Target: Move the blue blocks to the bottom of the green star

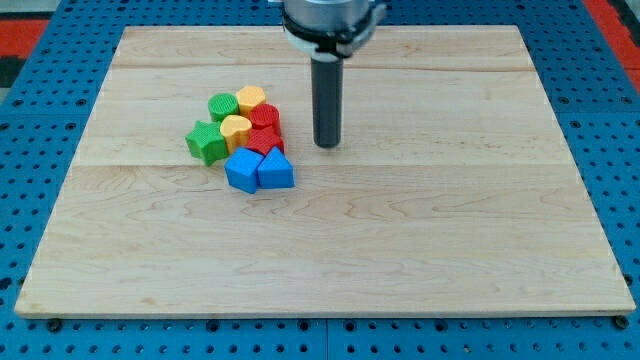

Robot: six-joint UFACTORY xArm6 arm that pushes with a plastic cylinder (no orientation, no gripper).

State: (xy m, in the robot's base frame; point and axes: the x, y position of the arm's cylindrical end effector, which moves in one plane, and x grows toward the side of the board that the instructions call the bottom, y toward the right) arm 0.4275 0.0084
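Two blue blocks lie side by side at the bottom of a tight cluster left of the board's middle: a blue chunky block [243, 170] and a blue triangle [276, 170]. A green star [207, 141] sits at the cluster's left, up-left of the blue blocks. A second green block [222, 106] is at the cluster's top left. My tip [327, 146] is on the board to the right of the cluster, apart from it, up-right of the blue triangle.
Two yellow blocks [250, 98] [236, 129] and two red blocks [264, 116] [264, 140] fill the rest of the cluster. The wooden board [400, 250] lies on a blue perforated table [620, 120].
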